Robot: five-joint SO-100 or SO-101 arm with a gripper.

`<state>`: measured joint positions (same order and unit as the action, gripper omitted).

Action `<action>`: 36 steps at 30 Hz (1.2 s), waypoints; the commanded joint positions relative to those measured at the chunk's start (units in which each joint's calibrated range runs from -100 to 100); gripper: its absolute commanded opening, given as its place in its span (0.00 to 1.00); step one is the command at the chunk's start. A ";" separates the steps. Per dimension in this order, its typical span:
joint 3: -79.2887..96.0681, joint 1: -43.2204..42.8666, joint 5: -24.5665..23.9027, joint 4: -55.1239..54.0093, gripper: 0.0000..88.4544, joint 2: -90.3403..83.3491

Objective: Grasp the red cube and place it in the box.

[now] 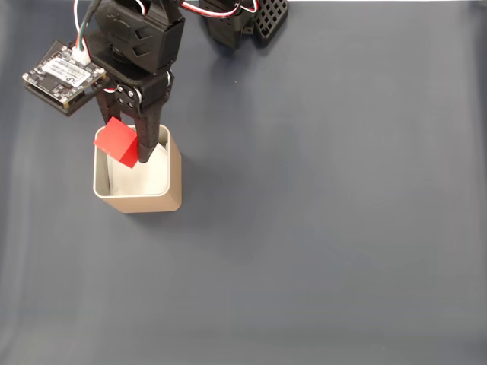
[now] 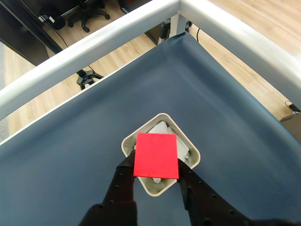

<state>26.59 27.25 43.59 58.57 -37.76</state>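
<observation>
Your gripper (image 1: 128, 148) is closed on the red cube (image 1: 118, 141) and holds it just above the box (image 1: 173, 179), near the left edge of the table (image 1: 319, 228). The cube hangs tilted over the opening, so I judge that releasing there would drop it inside on the white paper (image 1: 144, 179).

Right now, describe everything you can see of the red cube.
The small, bright red cube with plain matte faces is clamped between the black two-finger gripper, one of the jaws on each side. In the fixed view it is tilted, one corner pointing down, over the upper-left part of the square tan box's pale grey rim. In the wrist view it hangs directly above the opening, hiding much of the white paper lining. It appears not yet released.
</observation>
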 commanded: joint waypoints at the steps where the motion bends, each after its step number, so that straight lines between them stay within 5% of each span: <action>1: -0.98 -0.02 0.05 -1.25 0.13 -0.97; 23: -2.35 0.76 0.29 -2.89 0.14 2.93; 36: -1.62 1.40 1.03 -4.28 0.49 2.76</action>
<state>26.59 28.07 44.32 55.65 -34.46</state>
